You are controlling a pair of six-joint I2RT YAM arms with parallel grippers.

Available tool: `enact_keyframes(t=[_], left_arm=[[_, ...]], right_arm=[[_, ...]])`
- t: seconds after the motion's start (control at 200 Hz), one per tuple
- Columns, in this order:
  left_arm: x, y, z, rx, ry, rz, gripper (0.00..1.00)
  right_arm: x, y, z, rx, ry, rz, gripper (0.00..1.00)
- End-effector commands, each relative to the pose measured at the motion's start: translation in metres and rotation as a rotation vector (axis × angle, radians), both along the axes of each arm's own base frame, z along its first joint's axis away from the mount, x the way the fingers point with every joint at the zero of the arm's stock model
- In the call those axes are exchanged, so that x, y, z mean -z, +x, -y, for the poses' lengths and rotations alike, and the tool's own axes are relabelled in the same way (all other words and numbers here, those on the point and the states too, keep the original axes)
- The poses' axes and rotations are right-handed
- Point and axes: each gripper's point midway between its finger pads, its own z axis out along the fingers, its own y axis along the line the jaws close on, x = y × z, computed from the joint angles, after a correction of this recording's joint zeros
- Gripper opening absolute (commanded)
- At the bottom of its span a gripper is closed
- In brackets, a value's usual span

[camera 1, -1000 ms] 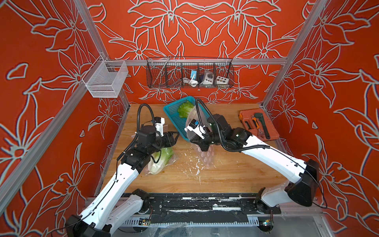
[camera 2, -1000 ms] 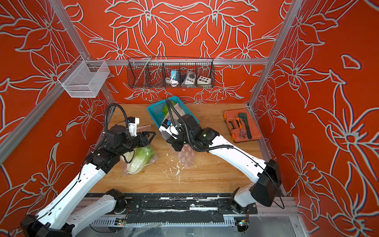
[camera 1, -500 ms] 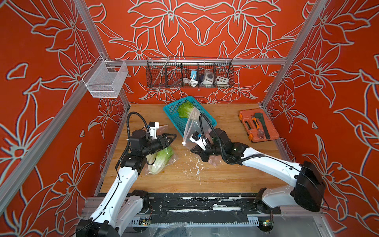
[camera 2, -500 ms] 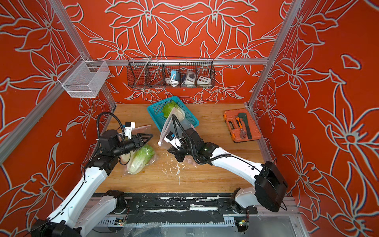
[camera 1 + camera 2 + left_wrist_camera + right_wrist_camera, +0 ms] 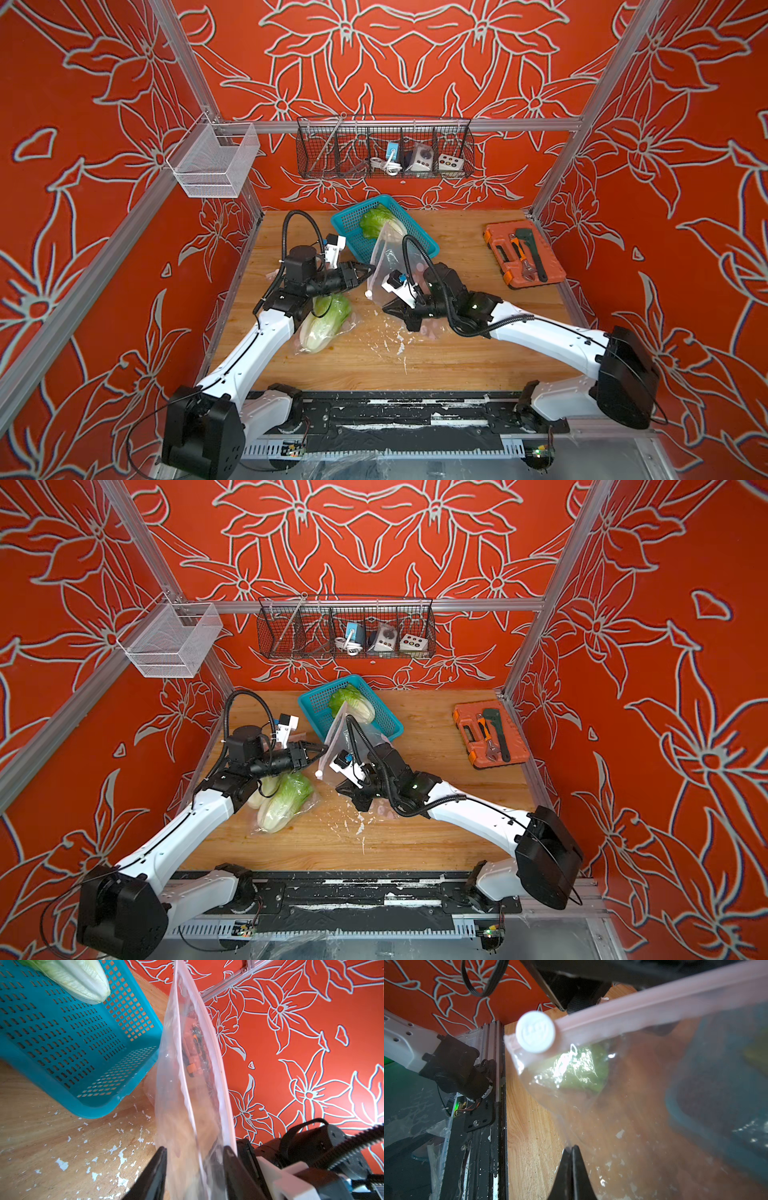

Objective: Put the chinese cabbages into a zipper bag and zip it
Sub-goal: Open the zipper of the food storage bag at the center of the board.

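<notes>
Fingertips of my right gripper [image 5: 572,1150] are pressed together, pinching the clear film of the zipper bag [image 5: 388,257] close to its white slider [image 5: 535,1031]. The bag stands up off the table [image 5: 457,353]. My left gripper [image 5: 195,1152] is spread astride the bag's rim, with film between the fingers. Just beyond the bag, one chinese cabbage [image 5: 380,220] lies in the blue basket [image 5: 349,226]. Two more cabbages [image 5: 284,800] lie on the table under my left wrist, outside this bag.
</notes>
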Motion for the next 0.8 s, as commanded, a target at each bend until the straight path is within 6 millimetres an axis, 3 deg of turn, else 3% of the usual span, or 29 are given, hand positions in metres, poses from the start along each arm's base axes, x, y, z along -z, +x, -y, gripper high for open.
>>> enact_keyframes(t=[0.0,0.105,0.18,0.21,0.305,0.435,0.575,0.661,0.796], left_arm=[[-0.008,0.006,0.013,0.048,0.013,0.058,0.32],[-0.009,0.011,0.018,0.058,0.015,0.060,0.15],[-0.019,0.014,0.017,0.051,0.020,0.098,0.01],[-0.027,0.015,0.016,0.041,0.030,0.126,0.00],[-0.070,0.015,0.009,0.006,0.028,0.257,0.00],[-0.127,0.021,-0.034,-0.188,0.077,0.362,0.00],[-0.184,0.011,-0.091,-0.477,0.214,0.486,0.00],[-0.210,-0.001,-0.116,-0.599,0.310,0.536,0.00],[-0.219,-0.007,-0.153,-0.761,0.494,0.544,0.00]], right_arm=[[-0.005,-0.008,0.000,-0.023,0.026,-0.002,0.00],[-0.004,-0.009,0.003,-0.021,0.011,-0.005,0.00],[-0.005,-0.004,0.007,0.013,-0.016,0.007,0.00],[-0.008,0.000,0.009,0.036,-0.021,0.014,0.00],[-0.033,0.012,0.018,0.101,0.020,0.023,0.22],[-0.070,0.031,0.042,0.202,0.082,0.090,0.48],[-0.095,0.077,0.088,0.427,0.202,0.046,0.61],[-0.086,0.117,0.119,0.636,0.209,-0.023,0.64],[-0.043,0.170,0.153,0.909,-0.132,-0.036,0.67]])
